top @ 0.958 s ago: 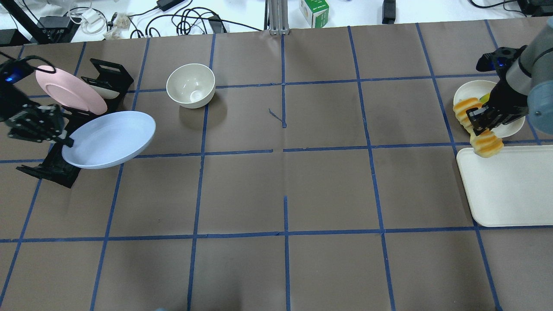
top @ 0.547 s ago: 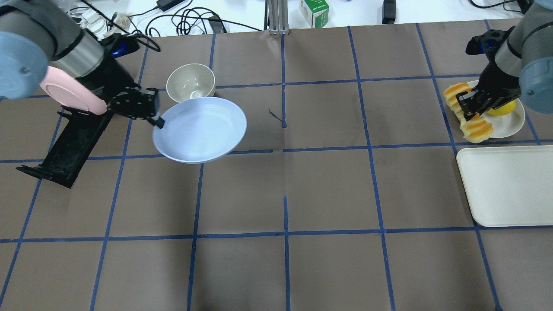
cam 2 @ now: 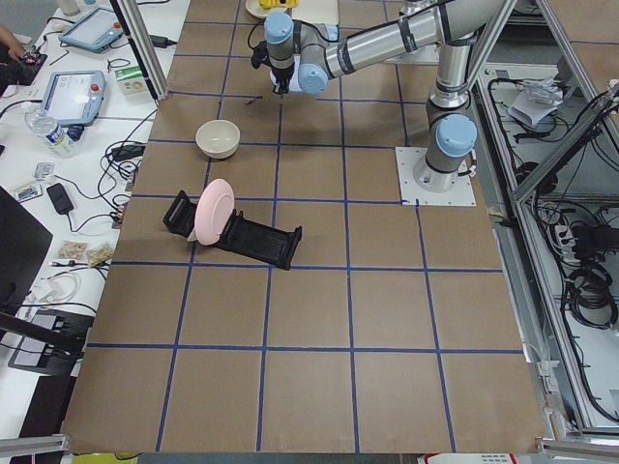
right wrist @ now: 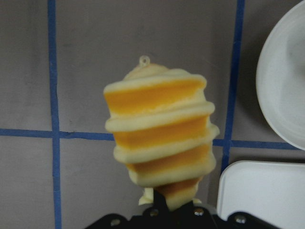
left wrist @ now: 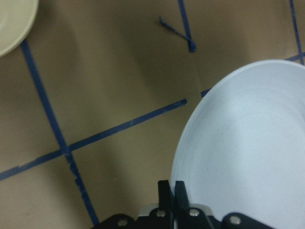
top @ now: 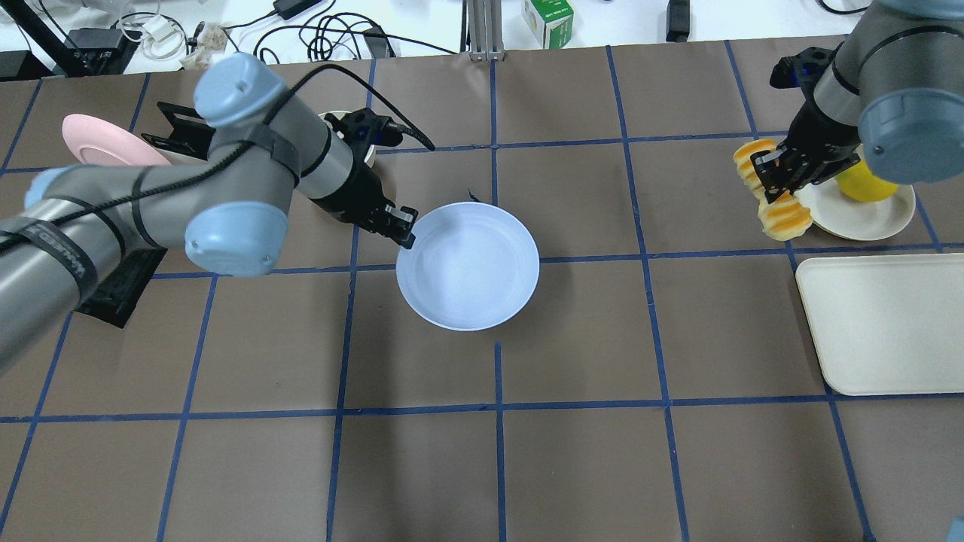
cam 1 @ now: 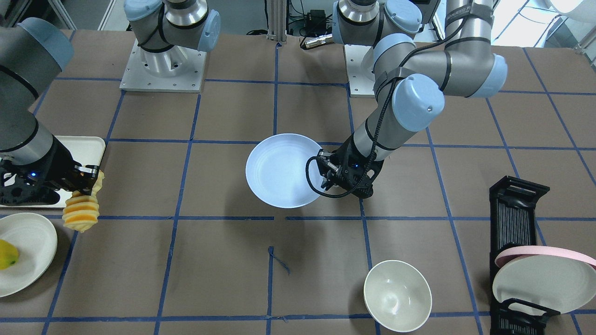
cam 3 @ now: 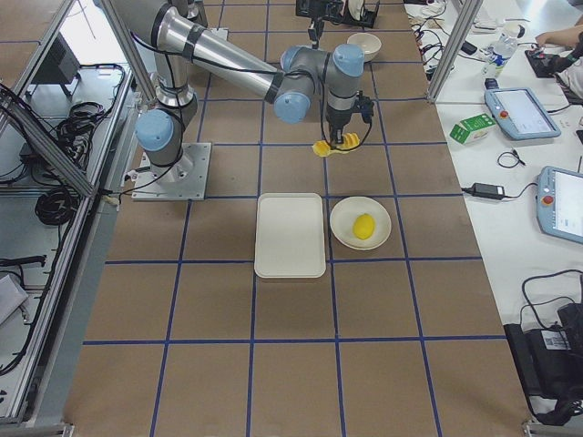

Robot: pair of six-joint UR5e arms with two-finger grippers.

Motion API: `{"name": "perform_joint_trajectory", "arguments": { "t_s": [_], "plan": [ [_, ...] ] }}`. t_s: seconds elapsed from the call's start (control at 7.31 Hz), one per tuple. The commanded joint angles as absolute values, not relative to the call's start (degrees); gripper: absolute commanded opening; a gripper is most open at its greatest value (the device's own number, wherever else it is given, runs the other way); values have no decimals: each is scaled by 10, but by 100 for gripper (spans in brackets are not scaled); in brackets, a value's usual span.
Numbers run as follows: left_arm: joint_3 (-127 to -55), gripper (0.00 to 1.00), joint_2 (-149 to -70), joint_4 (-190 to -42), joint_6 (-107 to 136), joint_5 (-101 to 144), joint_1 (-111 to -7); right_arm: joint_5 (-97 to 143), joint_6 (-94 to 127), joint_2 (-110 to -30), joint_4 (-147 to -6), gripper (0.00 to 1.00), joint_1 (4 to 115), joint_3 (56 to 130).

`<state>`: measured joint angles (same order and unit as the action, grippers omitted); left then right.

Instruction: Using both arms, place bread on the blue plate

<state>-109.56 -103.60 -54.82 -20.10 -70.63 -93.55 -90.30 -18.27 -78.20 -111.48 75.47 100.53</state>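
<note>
The blue plate point(top: 468, 267) point(cam 1: 284, 170) hangs level, a little above the table's middle. My left gripper point(top: 403, 226) point(cam 1: 326, 174) is shut on its rim; the left wrist view shows the fingers pinching the plate's edge point(left wrist: 248, 148). My right gripper point(top: 776, 184) point(cam 1: 91, 179) is shut on the bread point(top: 785, 217) point(cam 1: 81, 211), a ridged pale-yellow and orange loaf. It holds the bread in the air at the table's right side, beside the white fruit plate. The bread is in the middle of the right wrist view point(right wrist: 162, 138).
A white plate point(top: 866, 218) with a yellow-green fruit point(top: 866, 184) and a white tray point(top: 889, 324) lie at the right. A white bowl point(cam 1: 397, 295) stands beyond my left arm. A black rack point(cam 1: 514, 218) at the left holds a pink plate point(top: 105, 143) and a cream plate point(cam 1: 540, 281).
My left arm has carried the blue plate from the rack rightward to the table's middle. My right gripper has moved the bread leftward and a little farther back, off the tray's corner.
</note>
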Motion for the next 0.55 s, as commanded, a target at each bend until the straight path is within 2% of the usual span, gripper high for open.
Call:
{"name": "perform_joint_trajectory", "arguments": {
  "t_s": [0.0, 0.41],
  "plan": [
    [-1166, 0, -1073, -398, -205, -699, -938, -896, -145, -780, -1122, 0, 803, 1019],
    [-1166, 0, -1107, -349, -218, -679, -938, -895, -105, -780, -1123, 0, 817, 1034]
  ]
}}
